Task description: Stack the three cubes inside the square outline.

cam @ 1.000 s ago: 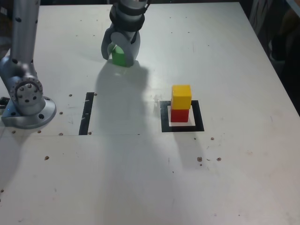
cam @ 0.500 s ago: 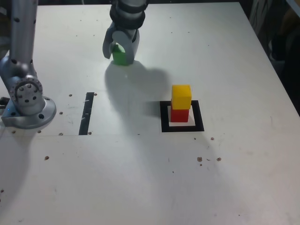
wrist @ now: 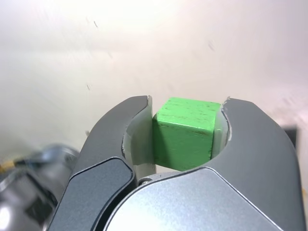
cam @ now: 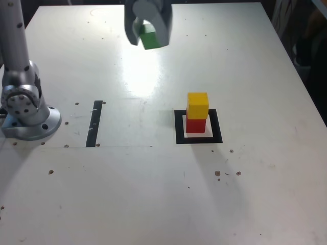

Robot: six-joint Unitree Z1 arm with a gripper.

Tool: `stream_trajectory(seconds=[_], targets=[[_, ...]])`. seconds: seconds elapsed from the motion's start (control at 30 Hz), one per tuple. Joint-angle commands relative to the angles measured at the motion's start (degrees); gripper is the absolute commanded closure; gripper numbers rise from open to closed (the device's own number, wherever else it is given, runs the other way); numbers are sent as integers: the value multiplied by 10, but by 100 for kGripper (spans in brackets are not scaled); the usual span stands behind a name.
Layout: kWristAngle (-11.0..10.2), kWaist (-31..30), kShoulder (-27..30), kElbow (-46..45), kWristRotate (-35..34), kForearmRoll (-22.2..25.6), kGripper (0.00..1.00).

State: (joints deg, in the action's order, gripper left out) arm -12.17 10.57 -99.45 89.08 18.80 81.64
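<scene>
2 of 3 stacked; green cube riding in the gripper, lifted clear of the table.

Yellow cube [cam: 197, 105] is sitting on red cube [cam: 195, 124] inside the square outline [cam: 178, 133], so only the top block is left, as I judge it. Gripper [cam: 148, 34] is hanging toward the exterior view's upper left, well apart from the stack, jaws narrowed just to block width and clamping the green cube [wrist: 185, 133] w/ both pads pressing opposite faces.

High oblique overview; close wrist view
</scene>
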Motion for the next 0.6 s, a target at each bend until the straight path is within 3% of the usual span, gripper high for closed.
stream_trajectory(seconds=[0.0,0.3,0.57], targets=[[8,-79,1,29,-56,17,81],[48,-129,-44,75,-133,31,81],[55,-167,-88,115,-172,36,81]])
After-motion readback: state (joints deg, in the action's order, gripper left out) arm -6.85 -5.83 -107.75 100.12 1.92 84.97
